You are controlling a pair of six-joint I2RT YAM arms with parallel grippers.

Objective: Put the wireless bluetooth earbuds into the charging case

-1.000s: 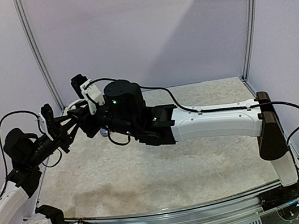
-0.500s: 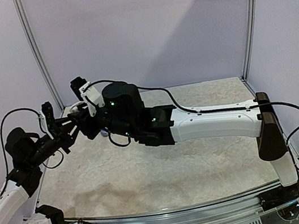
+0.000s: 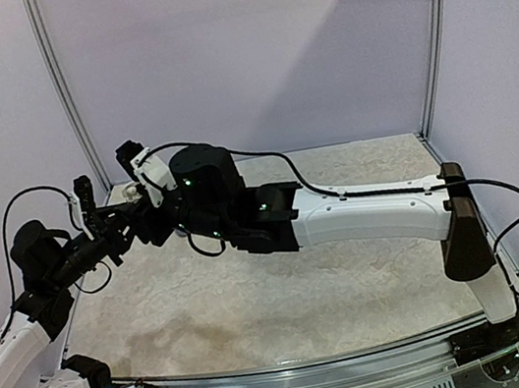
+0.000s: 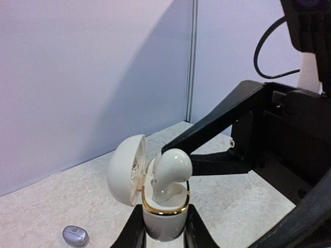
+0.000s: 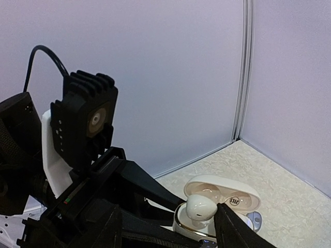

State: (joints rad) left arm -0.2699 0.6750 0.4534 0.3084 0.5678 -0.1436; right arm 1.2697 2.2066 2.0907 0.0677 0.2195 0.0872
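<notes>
Two arms meet over the far-left part of the table (image 3: 316, 294); all positions below are ref. the case.

- Case (image 4: 164, 219): white, gold rim, upright, off the table. Lid hinged open, standing on the case's left in left-wrist view.
- L gripper (image 4: 162, 232): closed on the case, one finger each side of the lower body, gripping from the side. Firm hold, case not tilted.
- White earbud (image 4: 171, 168): sits in the case's open mouth, lower part down in the well, rounded top well above the rim. Not flush w/ rim; leans a bit away from the lid side.
- R gripper (image 5: 169, 213): fingers spread, holding nothing. Comes at the case from the side opp. the L gripper. In right-wrist view one fingertip (image 5: 223, 209) is just beside the earbud, poss. touching, can't tell; the other stands clear of it. In left-wrist view one black finger runs in behind the case, the other is nearer the camera at lower right.
- Grey-lilac computer mouse: lies on the table below the case, on its lid side, apart from both grippers.
- Top view: case partly hidden by the R wrist; the L gripper is just left of that wrist.
</notes>
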